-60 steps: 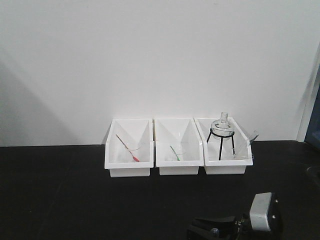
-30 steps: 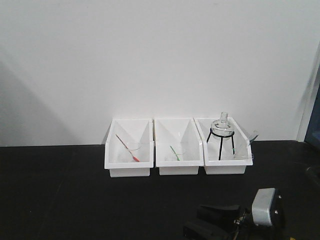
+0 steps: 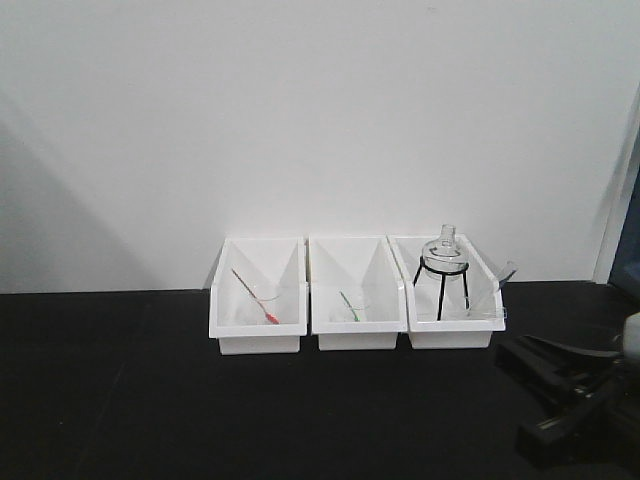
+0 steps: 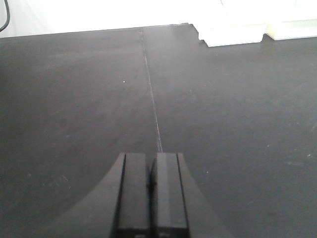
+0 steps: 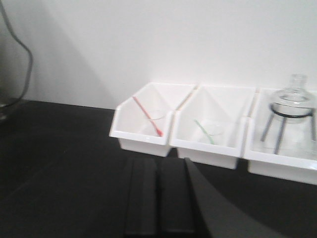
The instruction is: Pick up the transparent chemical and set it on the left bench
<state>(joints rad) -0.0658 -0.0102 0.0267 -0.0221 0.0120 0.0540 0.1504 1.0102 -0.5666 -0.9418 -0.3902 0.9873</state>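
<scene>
The transparent chemical is a small clear beaker in the right-hand white bin, with its pale stick leaning out over the bin's right wall. It does not show in either wrist view. My right gripper is moving high over the front right of the black table, well short of that bin. Seen from the right wrist, this right gripper is shut and empty, aimed at the bins. My left gripper is shut on nothing over bare black tabletop.
The left bin holds a beaker with a red stick. The middle bin holds one with a green stick. A round glass flask on a black tripod stands in the right bin beside the clear beaker. A white wall backs the bins.
My right arm has swung from the bottom middle of the front view to the lower right edge, turning as it went. The bins and glassware have not moved.
</scene>
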